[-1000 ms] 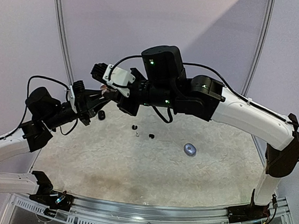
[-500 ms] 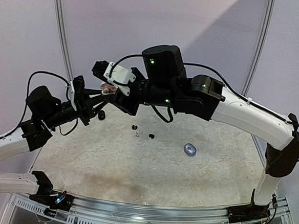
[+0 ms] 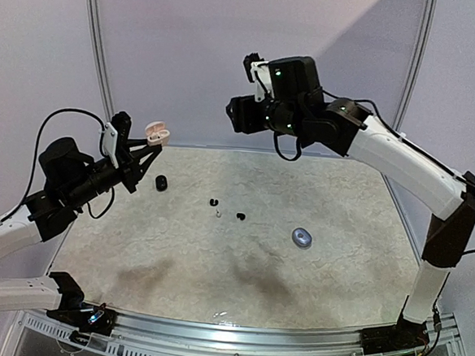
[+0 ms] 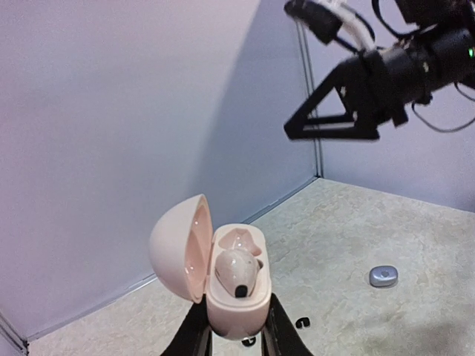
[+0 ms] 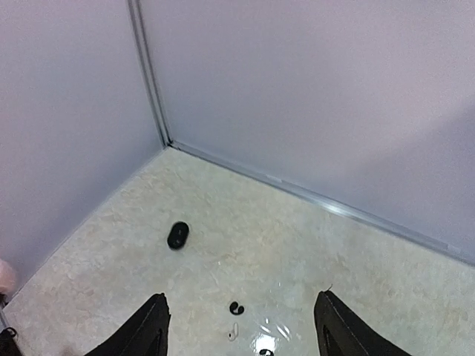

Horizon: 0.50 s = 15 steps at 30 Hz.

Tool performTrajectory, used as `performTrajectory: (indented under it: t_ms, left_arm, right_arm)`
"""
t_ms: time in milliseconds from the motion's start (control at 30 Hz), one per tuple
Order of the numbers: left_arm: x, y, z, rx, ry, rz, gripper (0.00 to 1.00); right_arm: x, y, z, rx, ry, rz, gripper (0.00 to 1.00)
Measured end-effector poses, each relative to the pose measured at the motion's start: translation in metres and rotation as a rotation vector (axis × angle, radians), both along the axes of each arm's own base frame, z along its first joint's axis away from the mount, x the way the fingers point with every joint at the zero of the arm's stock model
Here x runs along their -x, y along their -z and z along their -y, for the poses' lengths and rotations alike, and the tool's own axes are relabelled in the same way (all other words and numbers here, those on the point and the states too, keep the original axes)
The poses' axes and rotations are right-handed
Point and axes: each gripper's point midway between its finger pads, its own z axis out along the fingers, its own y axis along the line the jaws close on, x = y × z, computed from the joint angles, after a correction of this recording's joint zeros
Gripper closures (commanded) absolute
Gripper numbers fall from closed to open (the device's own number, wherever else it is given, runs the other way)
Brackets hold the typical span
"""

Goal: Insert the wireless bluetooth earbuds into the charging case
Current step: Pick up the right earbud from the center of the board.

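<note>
Left jaws clamped on pink case point(image 4: 236, 285), right jaws apart above mottled beige table point(image 3: 215, 258).

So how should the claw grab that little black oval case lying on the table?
Probably from straight above, pinching the small black oval case across its narrow middle. It lies flat on the speckled beige table with open space all round it, so the two fingers can drop either side of its long edges. The ends look too rounded to hold.
</note>
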Motion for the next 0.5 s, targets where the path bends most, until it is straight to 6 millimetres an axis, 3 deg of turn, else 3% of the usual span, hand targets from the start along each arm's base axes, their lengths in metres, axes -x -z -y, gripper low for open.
performTrajectory:
  t_ms: [133, 300, 367, 500]
  left_arm:
    - [-0.005, 0.003, -0.009, -0.005, -0.047, -0.012, 1.0]
    - [-0.007, 0.004, -0.012, -0.009, -0.061, -0.018, 1.0]
    - [-0.007, 0.004, -0.012, -0.009, -0.062, -0.017, 1.0]
    - [-0.005, 0.006, -0.013, -0.012, -0.061, -0.017, 1.0]
  right_arm:
    - [-0.024, 0.078, -0.019, 0.083, 0.074, -0.153, 0.33]
    - [-0.042, 0.197, -0.053, 0.231, 0.091, -0.3, 0.38]
    - [-0.043, 0.24, -0.056, 0.289, 0.097, -0.35, 0.4]
    - [-0.04, 0.307, -0.056, 0.373, 0.104, -0.433, 0.44]
